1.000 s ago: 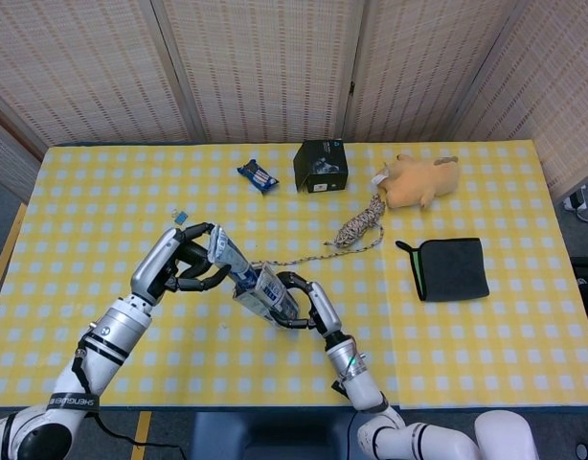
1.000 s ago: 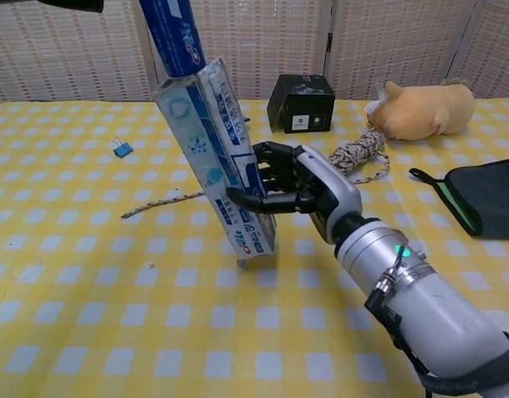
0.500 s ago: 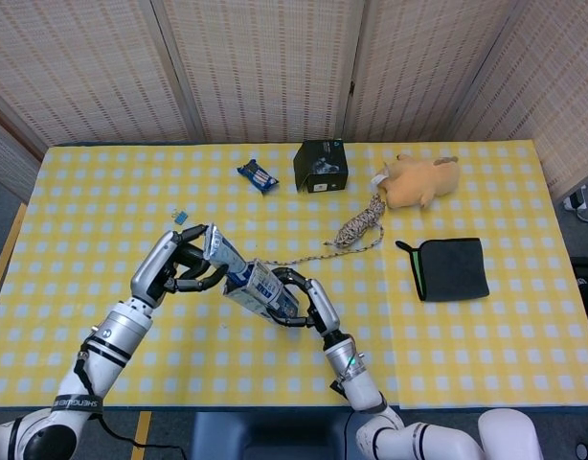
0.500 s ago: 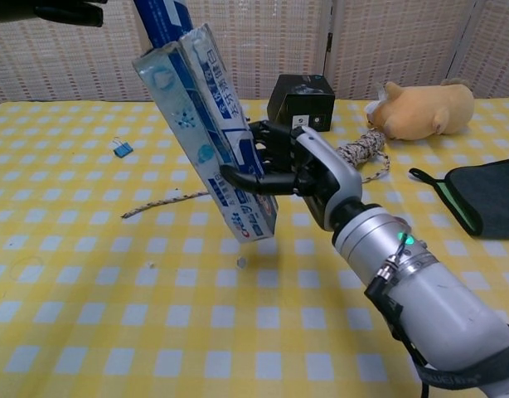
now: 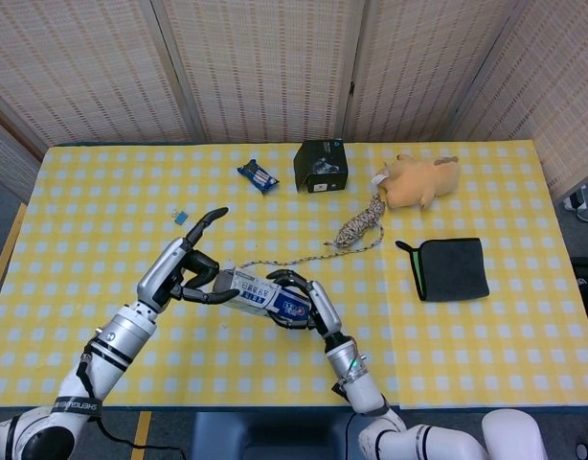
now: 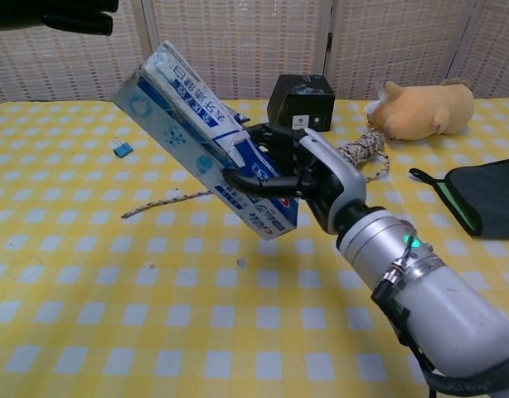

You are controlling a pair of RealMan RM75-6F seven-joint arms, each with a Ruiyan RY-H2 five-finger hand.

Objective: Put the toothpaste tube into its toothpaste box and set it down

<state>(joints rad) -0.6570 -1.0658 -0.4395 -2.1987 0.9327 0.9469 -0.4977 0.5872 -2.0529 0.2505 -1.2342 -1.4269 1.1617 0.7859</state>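
Note:
The blue and white toothpaste box is off the table, tilted with its upper end to the left, and my right hand grips its lower half. In the chest view the box slants up to the left from the right hand. No toothpaste tube shows outside the box. My left hand is beside the box's left end with its fingers apart and one finger pointing up; it holds nothing. In the chest view the left hand is at the top left, above the box's end and apart from it.
A black box, a blue packet and a plush toy stand at the back. A braided rope runs from the toy toward the hands. A dark cloth lies at the right, a small blue clip at the left.
The box has tipped from nearly upright to a low slant leftward. The tube that stuck out of its top no longer shows. My left hand has let go and spread its fingers.

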